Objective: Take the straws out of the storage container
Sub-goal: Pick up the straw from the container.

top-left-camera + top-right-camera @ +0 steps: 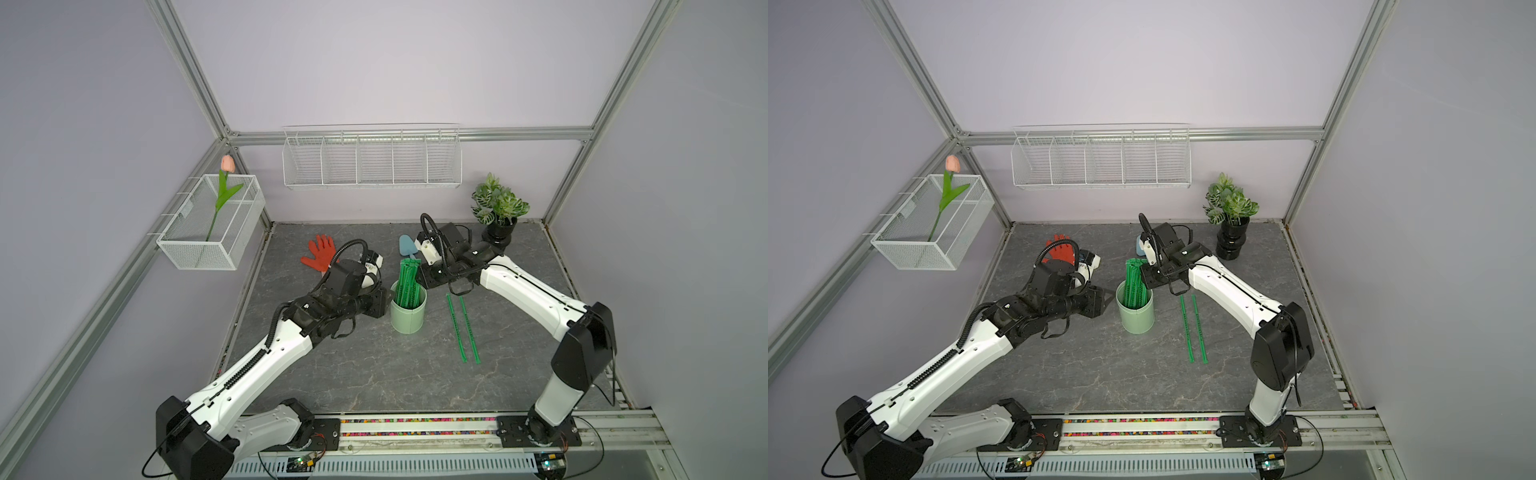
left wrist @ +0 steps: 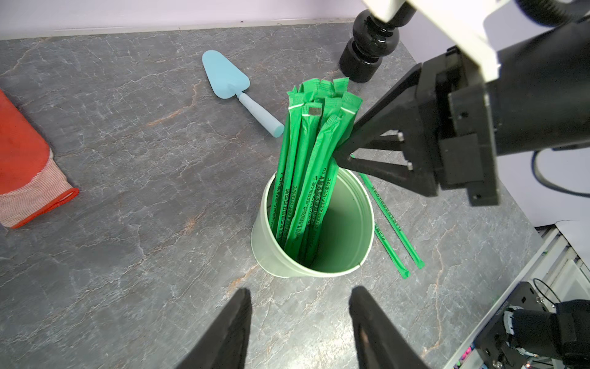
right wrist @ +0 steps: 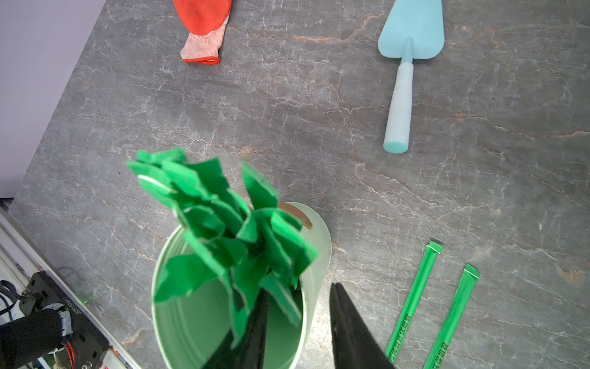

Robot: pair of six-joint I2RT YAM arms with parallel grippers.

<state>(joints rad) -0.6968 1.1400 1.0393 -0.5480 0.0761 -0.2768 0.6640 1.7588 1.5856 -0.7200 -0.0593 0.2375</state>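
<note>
Straws (image 2: 306, 166) hide their lower ends inside the storage container (image 2: 263, 249).

Two straws (image 1: 456, 328) lay on the counter (image 1: 374, 374), and a further bundle (image 1: 406, 282) stood in the one storage container (image 1: 408, 320), packed too tightly to count exactly. There was one red glove (image 1: 320, 251), one pale blue trowel (image 1: 407, 245), one potted plant (image 1: 498, 203) and one tulip (image 1: 227, 164). There were two white wire holders: one mesh basket (image 1: 199, 245) and one rack (image 1: 372, 160) split into five compartments. Two arms each carried one end effector, the left end effector (image 2: 300, 290) and the right end effector (image 3: 300, 289)
</note>
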